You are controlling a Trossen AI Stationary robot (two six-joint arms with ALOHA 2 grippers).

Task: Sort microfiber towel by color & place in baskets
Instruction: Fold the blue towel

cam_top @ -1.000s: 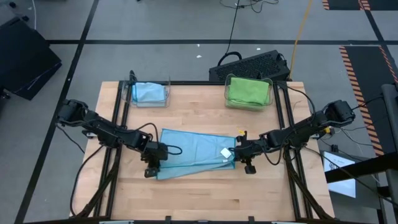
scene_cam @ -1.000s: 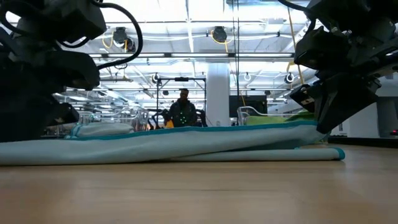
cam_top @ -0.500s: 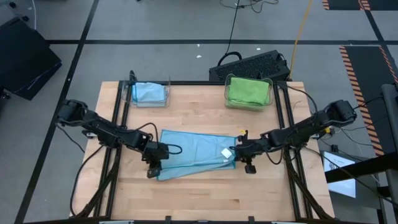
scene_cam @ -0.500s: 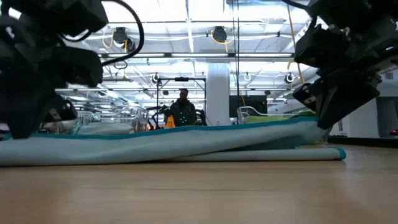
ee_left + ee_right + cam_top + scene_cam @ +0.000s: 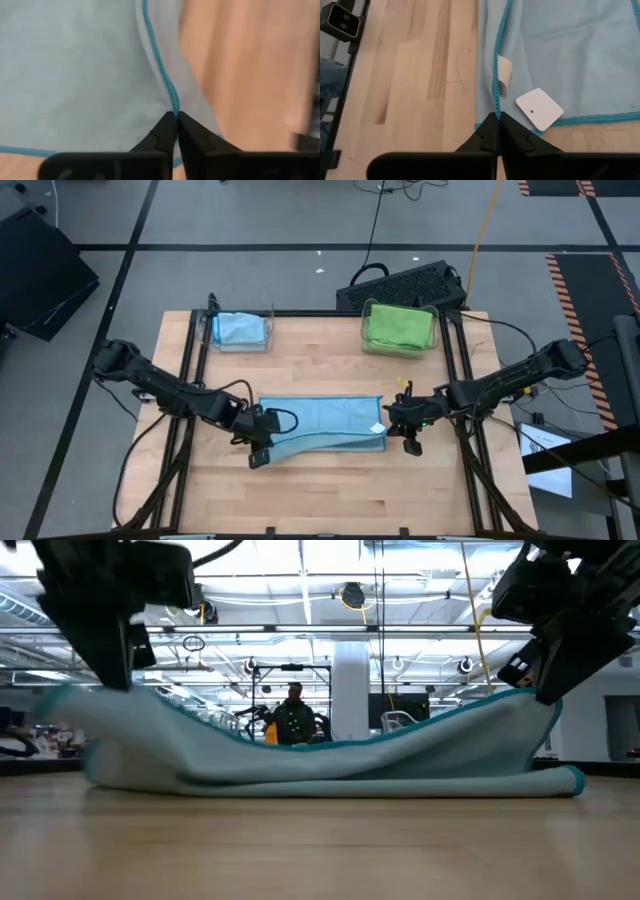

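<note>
- On the wooden surface (image 5: 320, 490), seen from above, a light blue towel (image 5: 325, 423) lies in the middle, stretched between the two arms. The left pincer (image 5: 258, 442) grips its near left corner, the right pincer (image 5: 395, 420) its right edge. At the far edge stand two clear baskets: the left basket (image 5: 241, 330) holds a blue towel, the right basket (image 5: 400, 327) a green one.
- In the low view, the towel (image 5: 330, 755) hangs lifted at both ends and sags in the middle, its lower fold resting on the surface. A person (image 5: 293, 716) stands far behind.
- In the left wrist view, the fingers (image 5: 165, 135) are pinched tight on the towel's teal hem (image 5: 159, 65).
- In the right wrist view, the fingers (image 5: 487, 131) are clamped on the hem beside a white tag (image 5: 539, 108).
</note>
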